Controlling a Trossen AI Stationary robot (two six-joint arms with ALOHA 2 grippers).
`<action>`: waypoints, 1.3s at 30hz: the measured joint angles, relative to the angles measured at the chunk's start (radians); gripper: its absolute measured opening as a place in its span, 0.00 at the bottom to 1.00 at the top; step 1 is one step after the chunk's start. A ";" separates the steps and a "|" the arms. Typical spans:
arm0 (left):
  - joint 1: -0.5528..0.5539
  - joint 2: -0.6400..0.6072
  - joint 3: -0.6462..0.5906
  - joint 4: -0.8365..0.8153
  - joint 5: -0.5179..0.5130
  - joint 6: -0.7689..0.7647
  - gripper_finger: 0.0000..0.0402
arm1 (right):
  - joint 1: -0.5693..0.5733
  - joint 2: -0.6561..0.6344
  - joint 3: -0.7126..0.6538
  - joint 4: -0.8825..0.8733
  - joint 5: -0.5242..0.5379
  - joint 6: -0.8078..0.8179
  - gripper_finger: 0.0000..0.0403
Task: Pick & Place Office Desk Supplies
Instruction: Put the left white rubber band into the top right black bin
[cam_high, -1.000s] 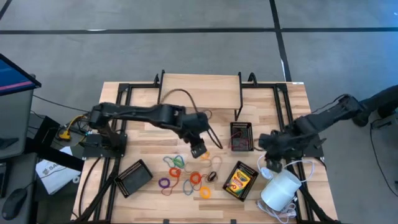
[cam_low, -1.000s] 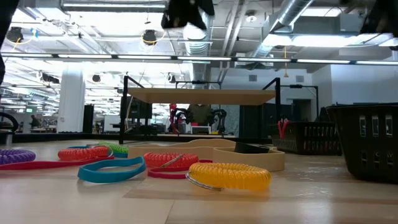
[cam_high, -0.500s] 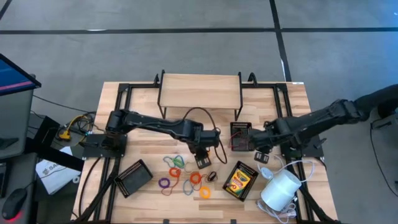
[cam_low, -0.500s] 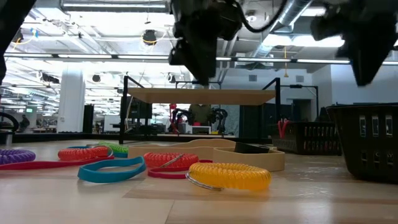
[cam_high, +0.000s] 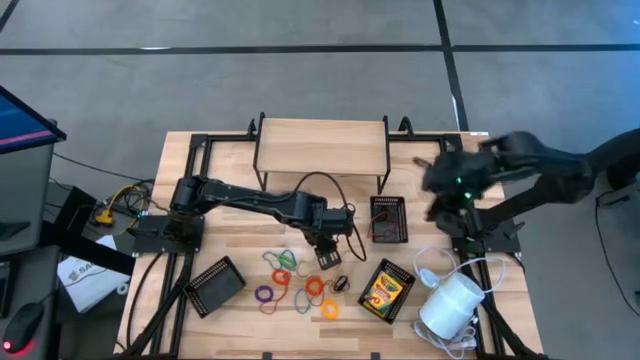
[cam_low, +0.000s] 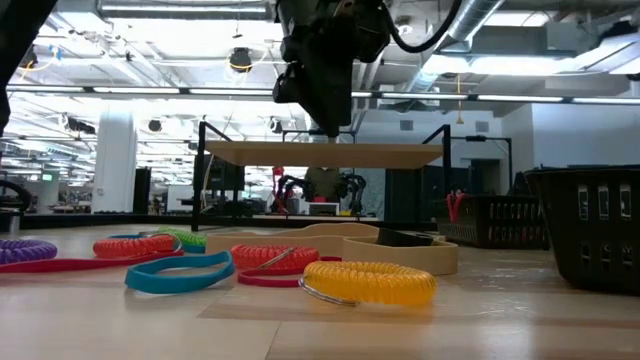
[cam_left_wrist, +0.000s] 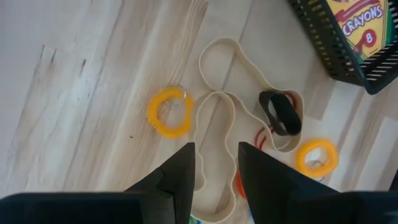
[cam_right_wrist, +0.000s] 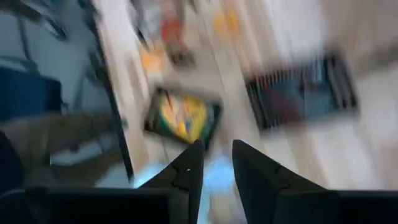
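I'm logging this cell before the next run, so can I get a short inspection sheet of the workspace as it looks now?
Surface: pale wooden table, a raised wooden shelf at its back.
Job's things: coloured elastic loops scattered at centre front; yellow-and-green crayon box in a black mesh tray.
Clutter: white cylinder at front right; empty black mesh tray at front left; third black mesh tray holding red items.
Grippers: left gripper poised over the loops, fingers apart, holding nothing; right gripper raised off the table, empty.
Cables: white cord by the cylinder; dark cable looping over the left arm.
Surroundings: grey floor; workshop hall behind, a person partly seen at the table's front.
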 joint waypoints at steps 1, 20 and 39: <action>0.000 0.000 0.000 0.001 0.002 -0.003 0.29 | -0.007 0.043 0.052 -0.009 0.008 -0.031 0.20; -0.033 0.000 0.000 -0.035 0.025 -0.057 0.29 | -0.048 -0.036 0.071 -0.017 0.009 0.008 0.18; -0.040 -0.021 0.000 -0.168 0.171 -0.008 0.29 | 0.155 -0.181 -0.571 0.027 -0.011 0.137 0.18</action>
